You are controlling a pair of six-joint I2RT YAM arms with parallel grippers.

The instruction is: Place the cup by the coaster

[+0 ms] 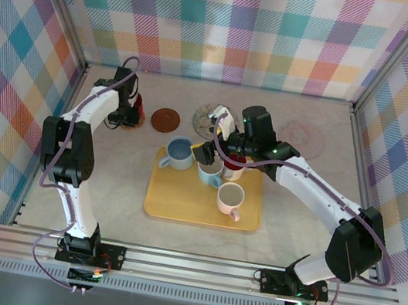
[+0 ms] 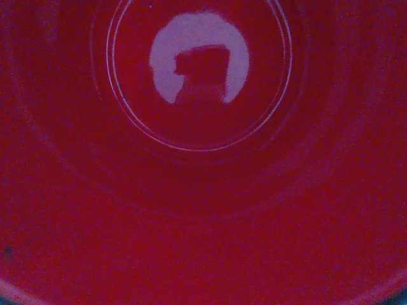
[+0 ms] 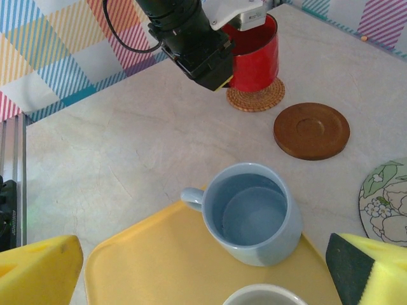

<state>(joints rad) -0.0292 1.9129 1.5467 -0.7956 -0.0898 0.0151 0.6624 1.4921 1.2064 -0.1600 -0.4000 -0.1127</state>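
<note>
From above, the red cup (image 1: 139, 103) is at ten o'clock from the yellow tray (image 1: 179, 207). The left gripper (image 1: 128, 108) is squeezed tight on the cup's rim. A brown coaster (image 1: 165, 119) lies just beside the cup, at three o'clock. The right gripper (image 1: 210, 153) hangs over the cups on the tray. Its fingers are spread wide and hold nothing.

From the left wrist, you look right down into the red cup (image 2: 203, 190). It is red and shiny inside, with a bright patch (image 2: 198, 57) at twelve o'clock.

From the right wrist, the red cup (image 3: 257, 54) seems to sit on a little woven coaster (image 3: 256, 100). The brown coaster (image 3: 311, 130) is near the cup at four o'clock, not touching it. A blue cup (image 3: 251, 213) stands on the tray at six o'clock. The right gripper's yellow fingers (image 3: 38, 270) are far apart in the bottom corners.

I think the red cup is hard and smooth, so it could slip, and it could break if dropped. It looks empty, so it is likely not heavy. The rim is a good place to pinch it. It should go down softly and be let go only when it stands flat.
</note>
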